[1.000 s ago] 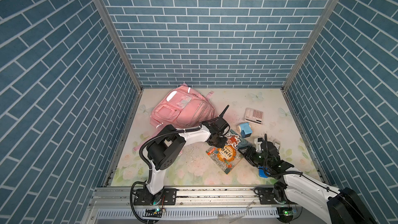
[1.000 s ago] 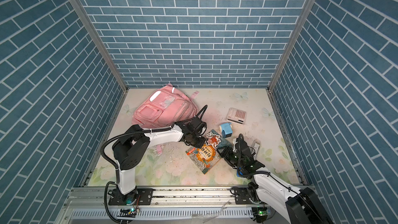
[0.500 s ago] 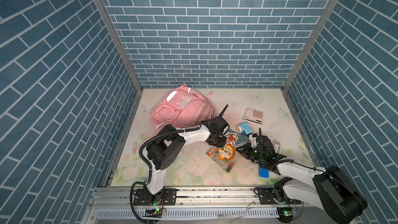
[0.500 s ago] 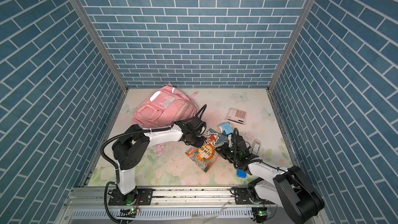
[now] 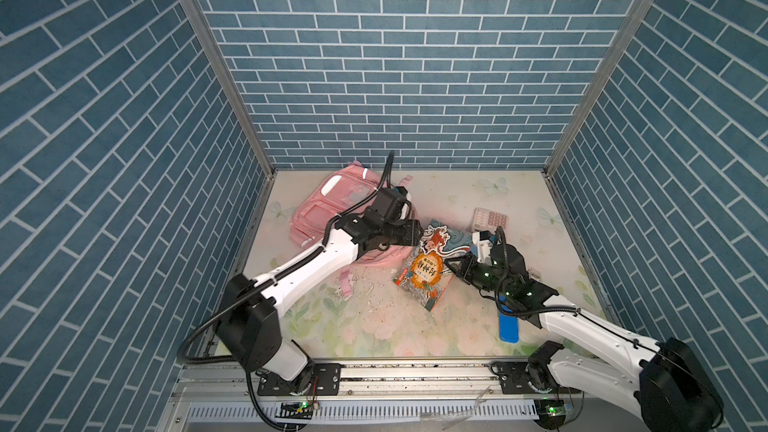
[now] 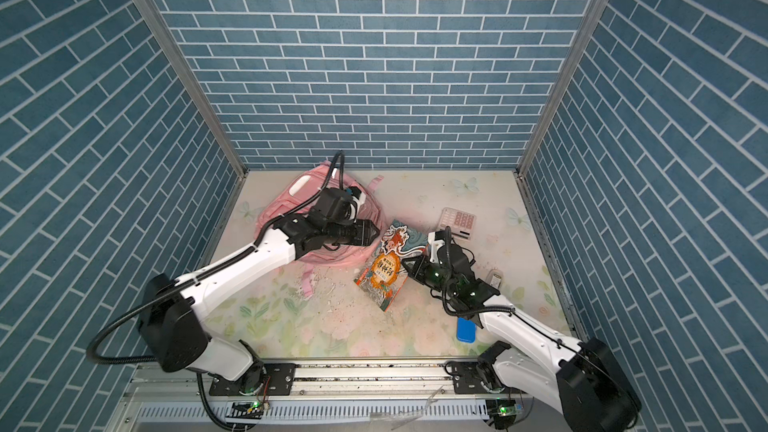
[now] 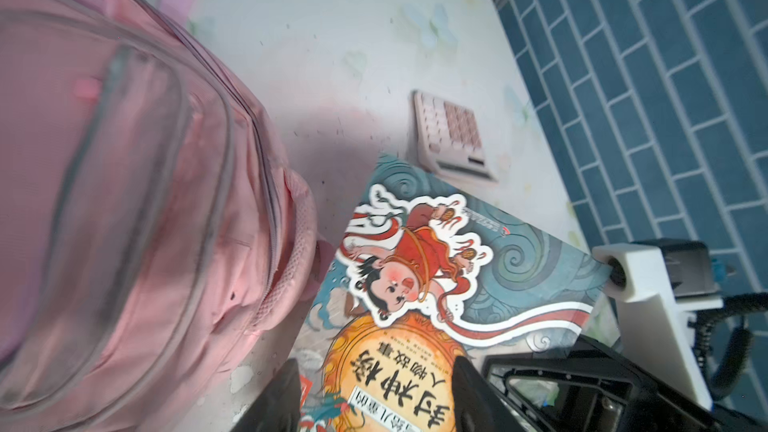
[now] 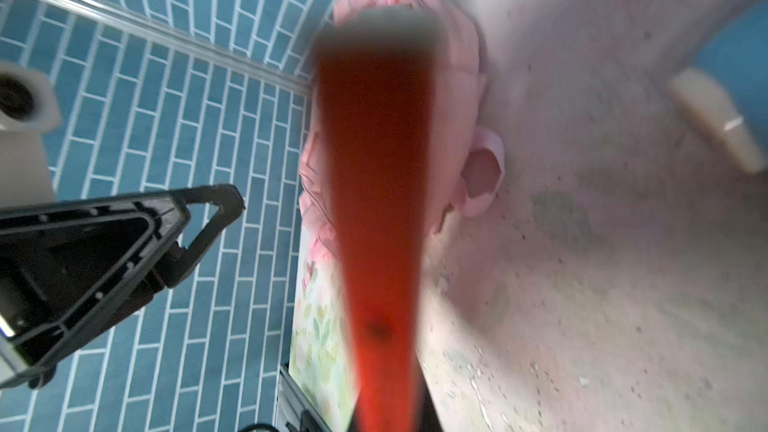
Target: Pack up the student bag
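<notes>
Your right gripper (image 5: 451, 264) is clamped shut on the right-hand edge of the illustrated paperback storybook with the orange-and-teal cover (image 5: 424, 272). Your left gripper (image 5: 417, 234) hovers over the book's left-hand edge with jaws well apart, holding nothing. Largest on the floral-print table (image 5: 374, 326), the soft pink fabric student bag (image 5: 332, 209) lies in the far left corner, its padded carry handle turned toward the book and close beside it. No open pocket can be made out from these angles. The book's long axis runs from far side to near side, tilted a little, roughly alongside the bag's right flank. That puts the bag to the left of the held book, and beyond it from the right arm. Your left arm is plainly the nearer one to the bag. Behind the book rests a pale pink desk calculator (image 5: 489, 220), and near the right arm lies a small flat blue rectangular case (image 5: 509, 328)
</notes>
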You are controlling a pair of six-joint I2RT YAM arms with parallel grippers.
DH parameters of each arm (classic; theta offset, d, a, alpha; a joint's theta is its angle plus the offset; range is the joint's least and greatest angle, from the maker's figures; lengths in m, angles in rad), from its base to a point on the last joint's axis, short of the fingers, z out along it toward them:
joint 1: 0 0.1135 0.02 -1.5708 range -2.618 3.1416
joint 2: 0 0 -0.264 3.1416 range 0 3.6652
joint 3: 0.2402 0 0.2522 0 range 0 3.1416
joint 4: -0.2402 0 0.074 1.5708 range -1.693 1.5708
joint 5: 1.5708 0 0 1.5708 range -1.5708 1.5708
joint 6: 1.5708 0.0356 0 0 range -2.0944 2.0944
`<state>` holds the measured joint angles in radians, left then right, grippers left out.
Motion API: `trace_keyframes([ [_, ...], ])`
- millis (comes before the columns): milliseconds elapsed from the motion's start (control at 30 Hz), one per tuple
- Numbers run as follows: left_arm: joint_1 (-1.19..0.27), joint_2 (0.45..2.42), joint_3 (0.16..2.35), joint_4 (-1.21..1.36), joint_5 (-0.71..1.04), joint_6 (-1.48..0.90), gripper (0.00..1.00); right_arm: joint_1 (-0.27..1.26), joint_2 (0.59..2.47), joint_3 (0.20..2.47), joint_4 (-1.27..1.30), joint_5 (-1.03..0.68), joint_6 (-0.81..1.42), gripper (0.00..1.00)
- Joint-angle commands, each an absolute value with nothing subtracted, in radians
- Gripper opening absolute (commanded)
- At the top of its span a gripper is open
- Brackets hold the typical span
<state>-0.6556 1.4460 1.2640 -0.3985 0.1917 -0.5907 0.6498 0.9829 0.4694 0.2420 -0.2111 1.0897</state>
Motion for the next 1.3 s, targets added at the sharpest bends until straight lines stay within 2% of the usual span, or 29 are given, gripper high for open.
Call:
trace_keyframes([
  [0, -0.61, 1.367, 1.18, -0.294, 0.243, -0.751, 0.63, 0.647, 0.935, 0.51, 0.355, -0.045, 1.049, 0.0],
  [167, -0.59, 1.254, 0.994, -0.023, 0.304, -0.977, 0.68, 0.584, 0.971, 0.544, 0.521, -0.014, 1.061, 0.0],
  [367, -0.625, 1.271, 0.791, 0.395, 0.38, -1.227, 0.71, 0.548, 1.068, 0.62, 0.666, -0.05, 1.109, 0.0],
  [733, -0.645, 1.332, 0.709, 0.721, 0.336, -1.251, 0.71, 0.545, 1.167, 0.627, 0.796, -0.128, 1.262, 0.0],
  [900, -0.646, 1.395, 0.699, 0.838, 0.384, -1.294, 0.72, 0.545, 1.18, 0.613, 0.849, -0.131, 1.292, 0.0],
  [1067, -0.647, 1.395, 0.664, 0.855, 0.367, -1.319, 0.72, 0.544, 1.173, 0.621, 0.827, -0.128, 1.28, 0.0],
  [1267, -0.644, 1.448, 0.681, 0.949, 0.353, -1.321, 0.72, 0.544, 1.217, 0.636, 0.87, -0.203, 1.336, 0.0],
])
